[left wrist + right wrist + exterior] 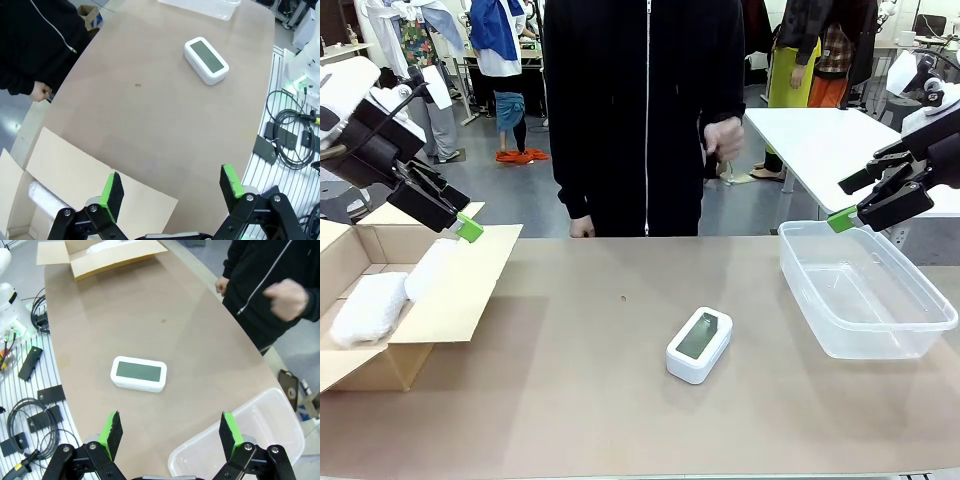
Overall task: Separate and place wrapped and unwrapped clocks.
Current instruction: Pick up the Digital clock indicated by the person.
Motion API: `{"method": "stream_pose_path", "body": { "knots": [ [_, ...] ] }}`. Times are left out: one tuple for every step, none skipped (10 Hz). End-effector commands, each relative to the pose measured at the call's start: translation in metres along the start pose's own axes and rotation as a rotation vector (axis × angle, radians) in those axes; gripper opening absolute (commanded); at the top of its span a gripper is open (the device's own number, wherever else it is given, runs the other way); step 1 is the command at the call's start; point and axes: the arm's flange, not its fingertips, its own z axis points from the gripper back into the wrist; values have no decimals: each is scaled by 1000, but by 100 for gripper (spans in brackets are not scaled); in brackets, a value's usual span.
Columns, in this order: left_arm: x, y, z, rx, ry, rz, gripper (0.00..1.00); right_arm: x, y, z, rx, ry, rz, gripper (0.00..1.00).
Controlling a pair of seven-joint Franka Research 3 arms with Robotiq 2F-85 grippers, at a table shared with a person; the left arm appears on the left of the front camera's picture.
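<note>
My front camera looks across the counter [580,400] toward the person [645,110], while both wrist cameras look down from high over opposite ends, all sharing the bare clock [699,345] mid-counter.

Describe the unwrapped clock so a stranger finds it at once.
On the brown table, look between the cardboard box at left and the clear plastic tub at right. The white rounded-rectangular clock lies alone, grey-green screen up, bare unlike the bubble-wrapped bundles in the box.

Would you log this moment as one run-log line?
left end effector: open, near cardboard box | right end effector: open, near clear tub | digital clock: bare, on table | wrapped bundles: two in box
</note>
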Motion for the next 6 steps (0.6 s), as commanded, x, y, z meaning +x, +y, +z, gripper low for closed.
{"method": "stream_pose_path", "body": {
  "knots": [
    [0,-1,3,-6,6,-6,100,-1,-2,-2,21,-16,2,100],
    [0,-1,3,-6,6,-6,100,-1,-2,-2,21,-16,2,100],
    [0,-1,3,-6,6,-6,100,-1,-2,-2,21,-16,2,100],
    [0,-1,3,-6,6,-6,100,-1,-2,-2,21,-16,2,100],
    [0,-1,3,-6,6,-6,100,-1,-2,-2,21,-16,2,100],
    [0,-1,3,-6,6,-6,100,-1,-2,-2,21,-16,2,100]
  ]
}}
